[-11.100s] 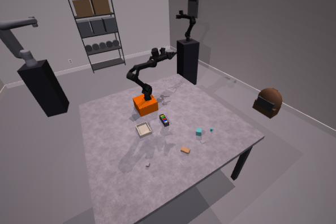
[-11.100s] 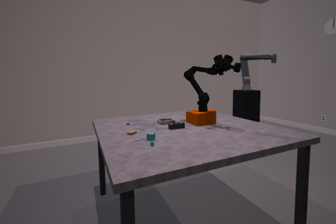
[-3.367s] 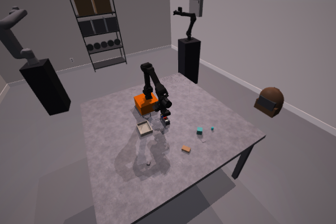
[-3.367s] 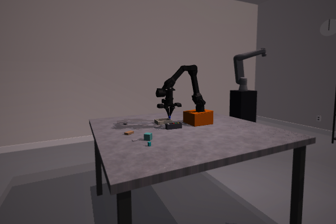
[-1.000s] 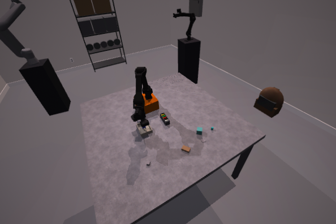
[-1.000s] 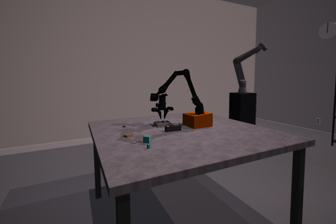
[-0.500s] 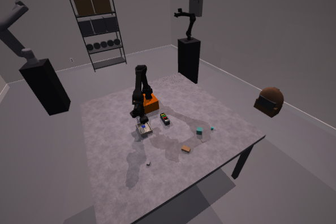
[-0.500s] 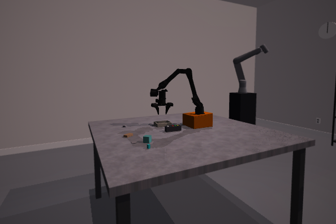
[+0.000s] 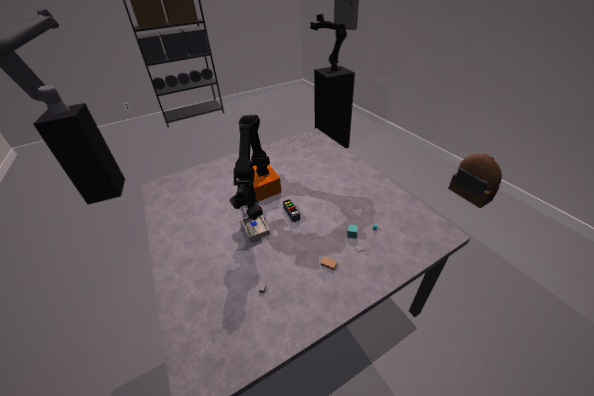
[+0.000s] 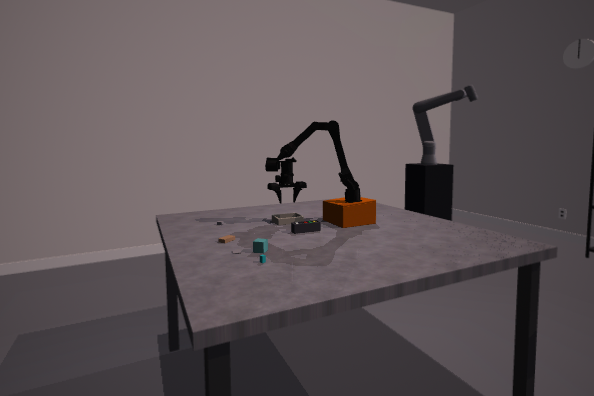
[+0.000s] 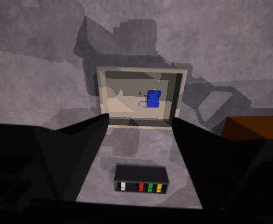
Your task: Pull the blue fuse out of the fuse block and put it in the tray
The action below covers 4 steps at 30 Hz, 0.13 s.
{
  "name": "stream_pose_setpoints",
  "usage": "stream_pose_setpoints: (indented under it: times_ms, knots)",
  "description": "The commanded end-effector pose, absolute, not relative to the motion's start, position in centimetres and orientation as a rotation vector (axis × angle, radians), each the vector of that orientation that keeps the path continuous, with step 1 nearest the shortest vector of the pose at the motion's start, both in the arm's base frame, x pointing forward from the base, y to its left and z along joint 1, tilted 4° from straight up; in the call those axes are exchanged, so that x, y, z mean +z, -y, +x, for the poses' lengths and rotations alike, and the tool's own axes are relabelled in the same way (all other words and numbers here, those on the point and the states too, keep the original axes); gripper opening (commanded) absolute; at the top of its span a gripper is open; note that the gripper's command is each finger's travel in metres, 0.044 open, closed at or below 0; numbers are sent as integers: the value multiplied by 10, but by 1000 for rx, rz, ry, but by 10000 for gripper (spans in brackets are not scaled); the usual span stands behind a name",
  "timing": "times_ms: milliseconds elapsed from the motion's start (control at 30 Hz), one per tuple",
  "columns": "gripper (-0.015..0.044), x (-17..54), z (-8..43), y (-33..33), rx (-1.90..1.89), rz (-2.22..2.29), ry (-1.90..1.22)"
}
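A dim grey room holds a mottled grey tabletop (image 9: 310,300) with the arm's darker shadows across it. On it sits a shallow beige tray (image 11: 183,95), and nearer in the wrist view, the dark fuse block (image 11: 140,175) showing white, red, green and yellow fuses. The small blue fuse (image 11: 153,98) lies flat inside the tray, right of centre. The claw (image 10: 287,193) hangs above it, spread wide and holding nothing.

arm (image 10: 320,137): centre frame, on orange base (image 10: 349,212) | gripper (image 10: 287,193): fingers spread, above tray (image 10: 286,218) | fuse block (image 10: 305,225): right of tray | 2 teal cubes (image 10: 260,246): lower left
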State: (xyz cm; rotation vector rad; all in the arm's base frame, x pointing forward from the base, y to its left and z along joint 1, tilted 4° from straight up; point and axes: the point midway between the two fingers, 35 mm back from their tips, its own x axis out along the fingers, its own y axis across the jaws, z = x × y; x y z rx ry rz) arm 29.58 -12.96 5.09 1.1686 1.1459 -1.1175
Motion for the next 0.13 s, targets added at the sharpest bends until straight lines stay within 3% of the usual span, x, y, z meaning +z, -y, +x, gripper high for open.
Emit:
stream_pose_setpoints:
  times_ms: [0, 100]
  knots:
    - [330, 51, 296, 130, -1118, 1169, -1146]
    - [330, 51, 296, 130, -1118, 1169, -1146]
